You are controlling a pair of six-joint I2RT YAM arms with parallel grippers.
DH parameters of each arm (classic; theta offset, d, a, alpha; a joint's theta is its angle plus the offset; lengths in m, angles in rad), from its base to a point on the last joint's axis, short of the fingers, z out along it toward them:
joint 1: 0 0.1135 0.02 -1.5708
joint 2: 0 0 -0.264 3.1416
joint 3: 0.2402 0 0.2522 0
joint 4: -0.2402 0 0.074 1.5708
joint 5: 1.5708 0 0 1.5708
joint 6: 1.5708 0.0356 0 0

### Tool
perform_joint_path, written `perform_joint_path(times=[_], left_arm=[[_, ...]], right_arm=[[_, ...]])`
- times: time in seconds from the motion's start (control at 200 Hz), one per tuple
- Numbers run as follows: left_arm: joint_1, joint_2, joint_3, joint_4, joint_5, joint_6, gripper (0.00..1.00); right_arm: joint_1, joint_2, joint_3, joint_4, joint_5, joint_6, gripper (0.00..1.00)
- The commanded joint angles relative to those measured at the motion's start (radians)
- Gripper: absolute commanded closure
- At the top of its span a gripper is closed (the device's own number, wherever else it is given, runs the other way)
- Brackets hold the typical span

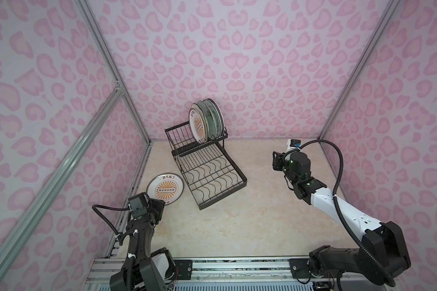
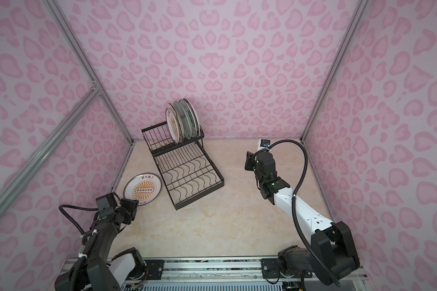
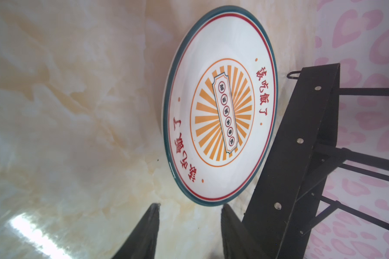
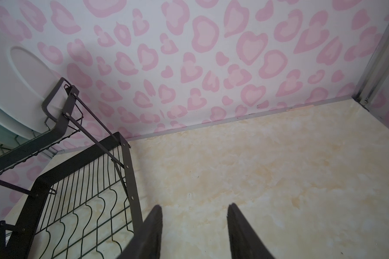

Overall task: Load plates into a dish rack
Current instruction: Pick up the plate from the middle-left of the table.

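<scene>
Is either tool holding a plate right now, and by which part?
Nothing is held. The left tool is open near the rim of the sunburst plate lying on the table; the right tool is open and empty.
</scene>
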Motion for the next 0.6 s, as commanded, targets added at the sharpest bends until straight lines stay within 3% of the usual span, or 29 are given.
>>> perform_joint_path(times=[0.0, 0.595], left_arm=[[0.003, 0.012, 0.002, 0.057, 0.025, -0.014, 0.53], [0.048, 0.150, -0.016, 0.154, 0.045, -0.030, 0.54]], right_arm=[[-0.013, -0.005, -0.013, 0.037, -0.030, 0.019, 0.53], [-0.075, -0.011, -0.049, 0.067, -0.086, 0.040, 0.54]])
